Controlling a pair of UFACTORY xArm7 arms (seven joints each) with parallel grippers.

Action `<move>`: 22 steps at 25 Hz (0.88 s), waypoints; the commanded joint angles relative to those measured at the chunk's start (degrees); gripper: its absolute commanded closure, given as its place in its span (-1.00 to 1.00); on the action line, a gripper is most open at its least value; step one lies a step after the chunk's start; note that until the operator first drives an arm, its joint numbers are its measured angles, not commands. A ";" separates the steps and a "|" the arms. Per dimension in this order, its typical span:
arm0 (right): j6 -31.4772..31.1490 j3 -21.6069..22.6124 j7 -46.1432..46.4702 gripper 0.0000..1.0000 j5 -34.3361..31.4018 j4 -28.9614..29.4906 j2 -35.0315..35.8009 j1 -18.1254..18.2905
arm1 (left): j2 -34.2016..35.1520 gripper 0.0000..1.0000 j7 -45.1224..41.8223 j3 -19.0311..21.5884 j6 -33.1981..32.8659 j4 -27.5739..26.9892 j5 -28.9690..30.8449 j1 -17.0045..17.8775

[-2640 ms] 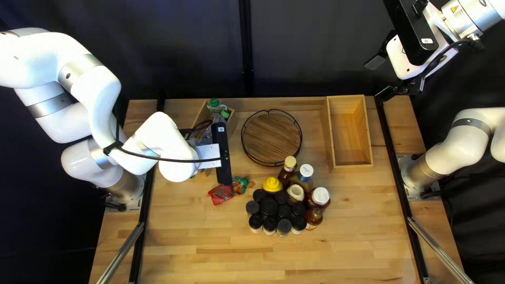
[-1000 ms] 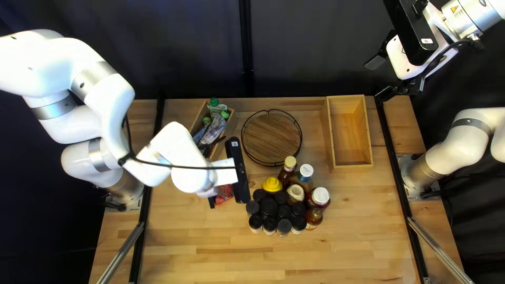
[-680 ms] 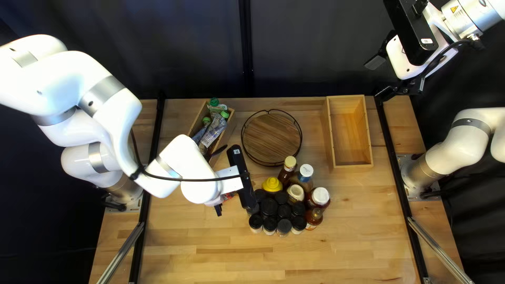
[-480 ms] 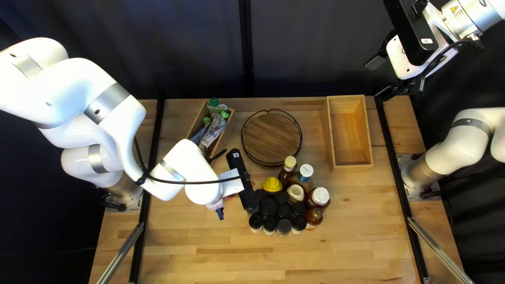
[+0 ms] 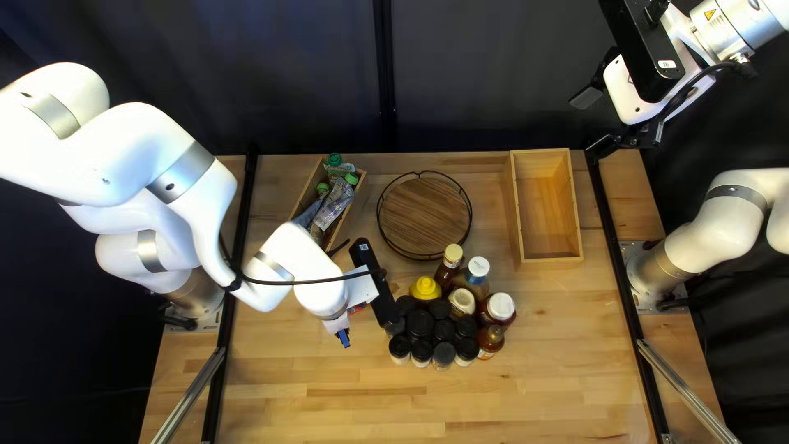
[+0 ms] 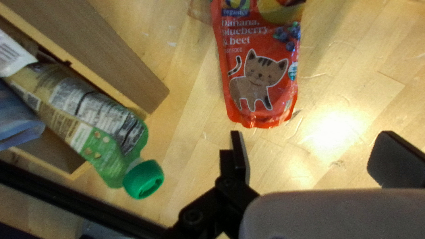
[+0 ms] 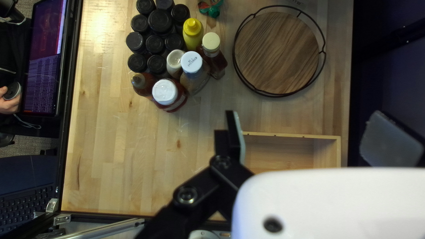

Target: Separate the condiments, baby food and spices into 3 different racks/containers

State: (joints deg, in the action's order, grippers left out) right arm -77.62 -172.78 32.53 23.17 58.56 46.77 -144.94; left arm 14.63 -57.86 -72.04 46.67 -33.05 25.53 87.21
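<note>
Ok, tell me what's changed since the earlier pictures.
The left arm moved toward the table's near edge and the top left view's right, uncovering more of the pouch-filled box. Its fingers are open, the red pouch ahead of them; no grasp or release shows. The right arm, black-lidded jars and round tray stayed put.

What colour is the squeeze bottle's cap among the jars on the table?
Yellow, showing best in the right wrist view.
</note>
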 commanded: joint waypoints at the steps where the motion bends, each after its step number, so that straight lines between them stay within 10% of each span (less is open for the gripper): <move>1: 0.00 0.00 0.00 -1.00 0.00 0.00 0.00 0.00 | -1.93 -1.00 1.65 -3.07 -3.19 1.19 -1.33 1.89; 9: 0.00 0.00 0.00 -1.00 0.00 0.00 0.00 0.00 | -6.82 -1.00 6.90 -12.96 -9.23 3.43 -5.84 9.04; 13: 0.00 0.00 0.00 -1.00 0.00 0.00 0.00 0.00 | -6.32 -1.00 7.42 -28.82 -10.72 2.98 -4.88 23.41; 18: 0.00 0.00 0.00 -1.00 0.00 0.00 0.00 0.00 | -3.05 -1.00 5.09 -34.46 -10.67 2.34 -0.12 27.28; 19: 0.00 0.00 0.00 -1.00 0.00 0.00 0.00 0.00 | -3.02 -0.78 5.06 -34.52 -10.59 2.32 -0.08 27.28; 20: 0.00 0.00 0.00 -1.00 0.00 0.00 0.00 0.00 | -3.08 0.15 5.07 -34.43 -10.60 2.37 -0.14 27.18; 22: 0.00 0.00 0.00 -1.00 0.00 0.00 0.00 0.00 | -3.10 0.87 4.83 -34.58 -10.39 2.33 -0.08 27.41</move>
State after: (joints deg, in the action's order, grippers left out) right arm -77.62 -172.78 32.53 23.17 58.56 46.77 -144.94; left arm 11.47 -52.83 -106.38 36.16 -30.69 25.30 114.40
